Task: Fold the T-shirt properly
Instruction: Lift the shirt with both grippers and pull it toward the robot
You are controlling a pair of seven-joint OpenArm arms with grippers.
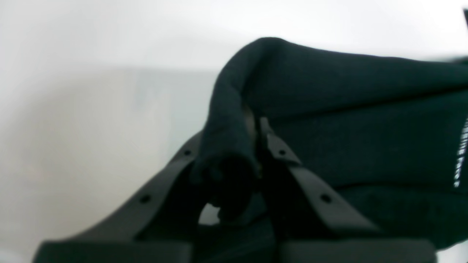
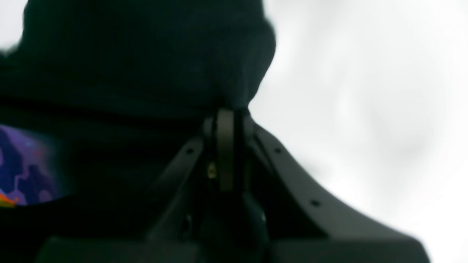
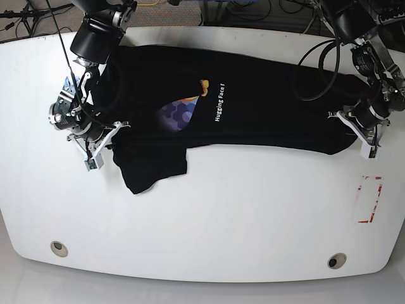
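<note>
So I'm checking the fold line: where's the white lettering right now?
In the base view, the white lettering sits mid-shirt on the T-shirt, just right of the purple print.

Matt black cloth T-shirt (image 3: 253, 107), glossy smooth white table (image 3: 221, 215)

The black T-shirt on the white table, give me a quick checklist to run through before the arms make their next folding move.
1. Left gripper holds the cloth: ok. Its jaws are closed on a bunched edge of the black short-sleeved T-shirt.
2. Right gripper holds the cloth: ok. Black fabric is pinched at its closed tips.
3. Both grips at opposite ends of the shirt: ok in the base view.
4. Shirt lying flat: not ok. One sleeve hangs down toward the near side, and the purple print is creased.
5. Shirt fully on the white table: ok.
6. How many layers each gripper holds: cannot tell, wrist views are blurred.
</note>
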